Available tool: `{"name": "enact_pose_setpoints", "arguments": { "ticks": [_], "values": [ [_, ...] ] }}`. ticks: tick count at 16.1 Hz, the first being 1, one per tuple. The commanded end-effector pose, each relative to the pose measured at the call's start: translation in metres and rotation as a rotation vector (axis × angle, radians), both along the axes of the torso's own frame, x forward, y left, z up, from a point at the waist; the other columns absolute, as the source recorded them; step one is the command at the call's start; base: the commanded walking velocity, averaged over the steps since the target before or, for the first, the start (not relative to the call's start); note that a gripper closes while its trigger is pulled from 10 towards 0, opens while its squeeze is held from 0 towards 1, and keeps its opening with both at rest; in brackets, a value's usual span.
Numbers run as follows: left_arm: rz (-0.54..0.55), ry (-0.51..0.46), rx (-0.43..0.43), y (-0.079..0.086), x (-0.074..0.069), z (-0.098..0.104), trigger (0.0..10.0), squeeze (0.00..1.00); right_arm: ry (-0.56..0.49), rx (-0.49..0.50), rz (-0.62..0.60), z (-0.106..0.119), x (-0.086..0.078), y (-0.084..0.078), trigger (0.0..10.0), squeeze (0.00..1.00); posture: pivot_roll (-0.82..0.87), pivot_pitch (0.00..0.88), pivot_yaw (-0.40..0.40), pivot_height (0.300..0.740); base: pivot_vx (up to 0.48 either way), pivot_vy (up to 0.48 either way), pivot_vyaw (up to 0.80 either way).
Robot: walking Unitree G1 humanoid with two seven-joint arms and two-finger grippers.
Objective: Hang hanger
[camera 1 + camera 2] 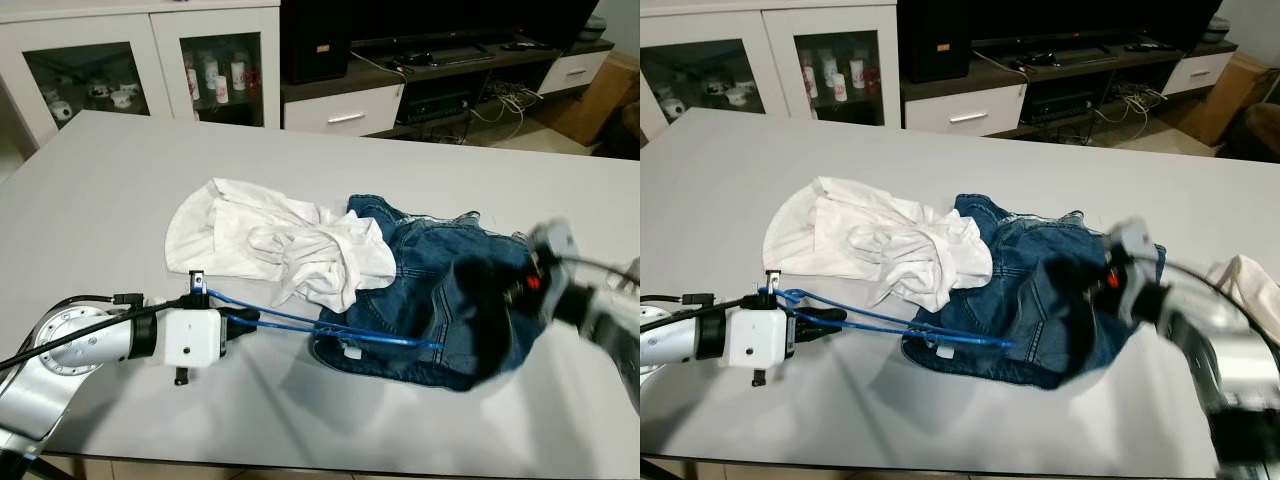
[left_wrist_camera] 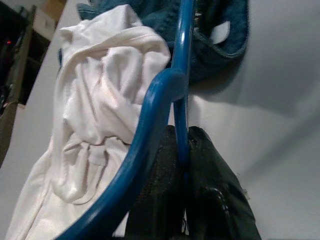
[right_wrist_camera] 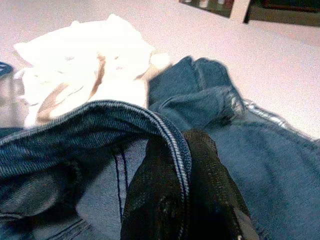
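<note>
No text, label, brand, number or sign can be read on anything here.

A broad pale grey worktop [image 1: 120,180] takes up most of the scene. Beyond its far edge on the left stands a white cabinet [image 1: 150,50] with glass doors, small cups and bottles [image 1: 215,75] on its shelves. Right of the cabinet runs a low dark media unit [image 1: 440,75] with white drawers [image 1: 345,110], a black speaker [image 1: 315,40] on top and tangled cables [image 1: 500,100] underneath. At the unit's right end sits a brown cardboard box [image 1: 600,100].
</note>
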State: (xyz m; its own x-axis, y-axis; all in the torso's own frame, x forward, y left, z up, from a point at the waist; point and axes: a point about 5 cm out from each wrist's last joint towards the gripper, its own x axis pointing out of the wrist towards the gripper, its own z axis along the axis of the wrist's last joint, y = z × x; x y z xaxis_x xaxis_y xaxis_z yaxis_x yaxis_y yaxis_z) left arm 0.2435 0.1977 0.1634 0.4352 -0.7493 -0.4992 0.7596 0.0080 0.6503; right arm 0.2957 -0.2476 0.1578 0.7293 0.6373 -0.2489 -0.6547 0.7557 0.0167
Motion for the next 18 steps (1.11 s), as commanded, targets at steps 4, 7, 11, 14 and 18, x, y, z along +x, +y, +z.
{"name": "enact_pose_setpoints", "arguments": {
  "ticks": [4, 7, 11, 14, 18],
  "values": [
    [0.003, 0.033, 0.050, -0.009, -0.001, -0.011, 10.0, 0.00, -0.043, 0.008, 0.107, 0.018, 0.002, 0.027, 0.0, 0.00, 0.04, 0.048, -0.074, 0.740, 0.000, 0.000, 0.00],
    [-0.002, 0.025, 0.050, -0.027, 0.007, -0.016, 10.0, 0.00, -0.087, 0.014, 0.192, 0.029, -0.001, 0.054, 0.0, 0.00, 0.03, 0.052, -0.070, 0.740, 0.000, 0.000, 0.00],
    [0.028, 0.027, 0.079, -0.038, 0.015, -0.024, 10.0, 0.00, -0.109, 0.019, 0.216, 0.041, -0.007, 0.069, 0.0, 0.00, 0.01, 0.050, -0.064, 0.740, 0.000, 0.000, 0.00],
    [0.157, 0.019, 0.100, -0.042, 0.031, -0.028, 10.0, 0.00, -0.101, 0.007, 0.172, 0.043, -0.012, 0.067, 0.0, 0.00, 0.01, 0.049, -0.063, 0.740, 0.000, 0.000, 0.00],
    [0.308, 0.062, 0.127, -0.038, 0.041, -0.032, 10.0, 0.00, -0.085, -0.006, 0.111, 0.043, -0.015, 0.063, 0.0, 0.00, 0.01, 0.046, -0.062, 0.740, 0.000, 0.000, 0.00]
  ]
}}
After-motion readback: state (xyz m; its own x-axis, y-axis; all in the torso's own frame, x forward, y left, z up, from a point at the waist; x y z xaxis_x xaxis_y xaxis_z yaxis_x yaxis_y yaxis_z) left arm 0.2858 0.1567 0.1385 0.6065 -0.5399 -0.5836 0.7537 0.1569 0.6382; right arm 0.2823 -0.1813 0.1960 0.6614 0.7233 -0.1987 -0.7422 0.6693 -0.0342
